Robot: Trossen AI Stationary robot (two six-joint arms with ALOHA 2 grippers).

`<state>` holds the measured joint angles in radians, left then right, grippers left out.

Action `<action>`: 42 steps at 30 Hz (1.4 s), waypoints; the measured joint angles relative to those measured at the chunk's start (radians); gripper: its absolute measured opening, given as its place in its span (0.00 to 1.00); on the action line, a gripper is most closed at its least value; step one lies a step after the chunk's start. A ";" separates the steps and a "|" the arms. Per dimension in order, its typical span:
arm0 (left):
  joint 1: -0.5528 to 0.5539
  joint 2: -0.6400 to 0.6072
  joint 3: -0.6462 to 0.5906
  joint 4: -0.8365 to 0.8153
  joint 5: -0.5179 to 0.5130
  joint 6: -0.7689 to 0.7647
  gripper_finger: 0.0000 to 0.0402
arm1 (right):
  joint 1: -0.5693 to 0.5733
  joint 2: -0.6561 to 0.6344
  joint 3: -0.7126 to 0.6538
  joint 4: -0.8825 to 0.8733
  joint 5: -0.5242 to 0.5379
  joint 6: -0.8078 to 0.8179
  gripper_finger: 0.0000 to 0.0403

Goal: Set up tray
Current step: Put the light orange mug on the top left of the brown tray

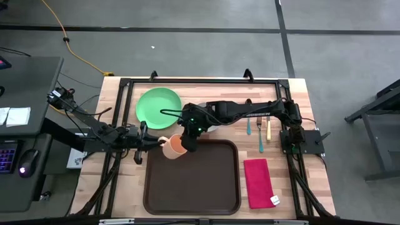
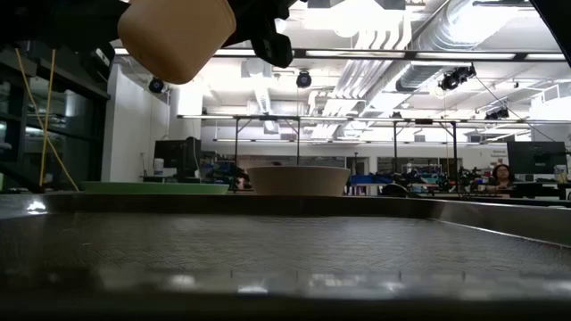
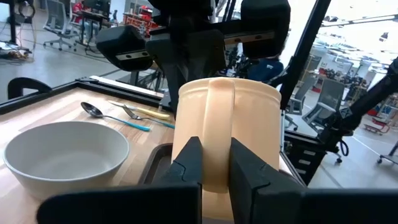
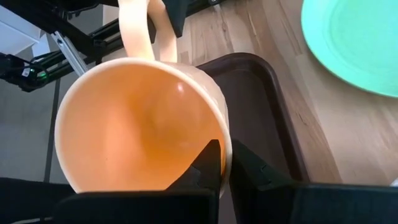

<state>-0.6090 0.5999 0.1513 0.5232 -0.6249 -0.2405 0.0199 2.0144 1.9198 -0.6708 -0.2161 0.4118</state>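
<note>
Both tools grip one cream mug (image 1: 175,147) above the tray (image 1: 192,181), left tool (image 3: 216,163) clamping its handle, right tool (image 4: 224,163) its rim.

Both arms matte black, jointed; right arm (image 1: 244,110) shows green light, left arm (image 1: 94,125) trails black cables

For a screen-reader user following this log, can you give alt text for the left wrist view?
The left gripper pinches the handle of a cream mug, while the right gripper grips its far rim. Beside it an empty white bowl, a spoon and a fork lie on the wooden table.
</note>
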 joint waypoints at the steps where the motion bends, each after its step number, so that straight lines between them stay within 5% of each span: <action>1: 0.000 0.000 0.000 0.000 0.002 0.000 0.16 | 0.000 0.000 0.000 0.000 0.000 -0.001 0.00; 25: 0.000 0.000 0.000 0.000 0.023 -0.004 0.23 | 0.001 0.000 0.000 0.005 0.000 -0.003 0.00; 42: -0.001 -0.017 0.000 -0.013 0.154 -0.004 0.26 | 0.008 -0.001 0.000 -0.034 0.001 -0.021 0.00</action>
<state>-0.6098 0.5832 0.1516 0.5103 -0.4711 -0.2446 0.0275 2.0136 1.9198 -0.7048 -0.2148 0.3910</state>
